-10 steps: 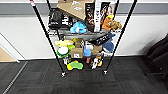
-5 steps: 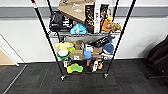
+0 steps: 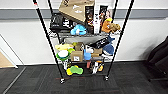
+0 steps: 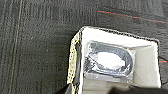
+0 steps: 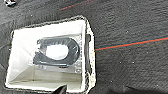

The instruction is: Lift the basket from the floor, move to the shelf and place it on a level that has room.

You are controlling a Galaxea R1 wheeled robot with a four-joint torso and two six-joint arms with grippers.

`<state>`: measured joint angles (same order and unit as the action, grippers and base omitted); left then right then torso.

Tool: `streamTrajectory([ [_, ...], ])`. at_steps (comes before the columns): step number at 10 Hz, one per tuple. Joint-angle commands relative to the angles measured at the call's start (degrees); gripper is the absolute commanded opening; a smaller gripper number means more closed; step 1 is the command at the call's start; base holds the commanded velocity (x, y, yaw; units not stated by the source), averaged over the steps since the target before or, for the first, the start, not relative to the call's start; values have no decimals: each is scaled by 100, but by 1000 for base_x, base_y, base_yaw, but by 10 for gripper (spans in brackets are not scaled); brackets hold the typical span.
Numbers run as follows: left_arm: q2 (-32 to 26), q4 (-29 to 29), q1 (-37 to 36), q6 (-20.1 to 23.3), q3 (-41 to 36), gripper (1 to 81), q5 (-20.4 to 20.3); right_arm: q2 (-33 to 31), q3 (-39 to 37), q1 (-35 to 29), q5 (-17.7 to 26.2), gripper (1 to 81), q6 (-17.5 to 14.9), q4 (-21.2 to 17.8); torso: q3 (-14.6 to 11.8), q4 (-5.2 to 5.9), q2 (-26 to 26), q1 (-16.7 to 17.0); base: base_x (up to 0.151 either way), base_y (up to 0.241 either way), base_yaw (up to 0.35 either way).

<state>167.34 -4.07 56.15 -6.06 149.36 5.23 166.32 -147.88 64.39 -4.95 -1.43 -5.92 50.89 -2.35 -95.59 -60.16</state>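
The shelf [image 3: 82, 45], a black wire rack on small wheels, stands straight ahead against the white wall. Each level I see is crowded with toys and boxes. Its posts run past the picture's upper edge, so a level with room is hidden. In the left wrist view the basket [image 4: 147, 65] sits close below, over dark carpet, showing its pale lining and dark rim. A dark item in clear wrap [image 4: 108, 61] lies in it. The right wrist view looks down into the same basket [image 5: 22, 50] and wrapped item [image 5: 57, 52].
Dark carpet with red tape lines [image 3: 75, 78] [image 5: 130, 45] lies before the rack. A dark chair-like shape [image 3: 160, 62] stands at the right. A slanted pale frame [image 3: 7, 53] leans at the left wall. One rack wheel [image 5: 10, 2] is near the basket.
The whole head picture has shifted: the rack sits a little lower in it, so the camera has moved. The things on the rack have not moved.
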Motion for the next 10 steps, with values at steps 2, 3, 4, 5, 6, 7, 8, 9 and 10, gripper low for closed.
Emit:
streamTrajectory([
  [2,2,-32,-626,-1,-3,811,373,-70,41,-589,354,811,20,-66,646,0,-702,-450,0,0,0],
  [3,10,-32,-671,-1,-3,811,435,-61,41,-624,354,811,20,-67,808,0,-879,-561,0,0,0],
  [4,10,-32,-741,-1,-3,811,435,-61,41,-659,354,811,37,-67,987,0,-1071,-684,0,0,0],
  [5,10,-41,-794,-1,-3,811,496,-61,41,-712,363,811,125,-66,636,0,-1266,-806,0,0,0],
  [6,19,-32,-838,-1,-3,811,515,-53,67,-747,363,811,160,-67,798,0,-1439,-918,0,0,0],
  [7,28,-32,-855,-1,-3,811,523,-35,112,-782,363,811,204,-58,855,0,-1561,-1003,0,0,0],
  [8,37,-32,-873,-1,-3,811,523,-17,147,-826,363,811,222,-58,905,0,-1714,-1095,0,0,0],
  [9,28,-32,-873,-1,-3,811,523,9,147,-861,363,811,222,-66,925,0,-1889,-1206,0,0,0],
  [10,19,-32,-873,-1,-3,811,523,27,147,-888,363,811,222,-67,927,0,-2131,-1362,0,0,0],
])
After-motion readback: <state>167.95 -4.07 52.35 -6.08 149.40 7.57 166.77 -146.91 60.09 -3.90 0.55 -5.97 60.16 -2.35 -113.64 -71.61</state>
